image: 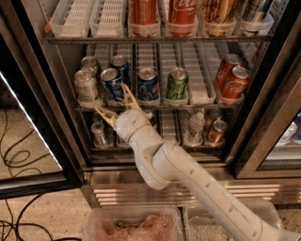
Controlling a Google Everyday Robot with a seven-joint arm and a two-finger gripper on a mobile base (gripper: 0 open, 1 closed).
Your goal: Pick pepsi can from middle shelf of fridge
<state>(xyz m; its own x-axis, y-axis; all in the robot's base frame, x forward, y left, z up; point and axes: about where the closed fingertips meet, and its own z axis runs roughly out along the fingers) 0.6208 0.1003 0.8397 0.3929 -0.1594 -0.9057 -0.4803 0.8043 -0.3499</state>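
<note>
The fridge (270, 101) stands open in front of me. Its middle shelf (202, 106) carries a row of short cans. Blue pepsi cans stand at the front left (112, 81), behind that one (121, 65), and in the neighbouring lane (147, 84). My gripper (111, 98) is at the shelf's front edge, open, with its yellowish fingers (130, 98) spread just below and in front of the front left pepsi can. One fingertip is close to the can's lower right side; nothing is held. My white arm (188, 174) hides part of the lower shelf.
On the middle shelf are silver cans (86, 85) at the left, a green can (178, 84) and red Coca-Cola cans (231, 77) at the right. Tall red cans (181, 14) stand above, small cans (212, 129) below. Plastic bins (134, 226) sit on the floor, cables (19, 160) at left.
</note>
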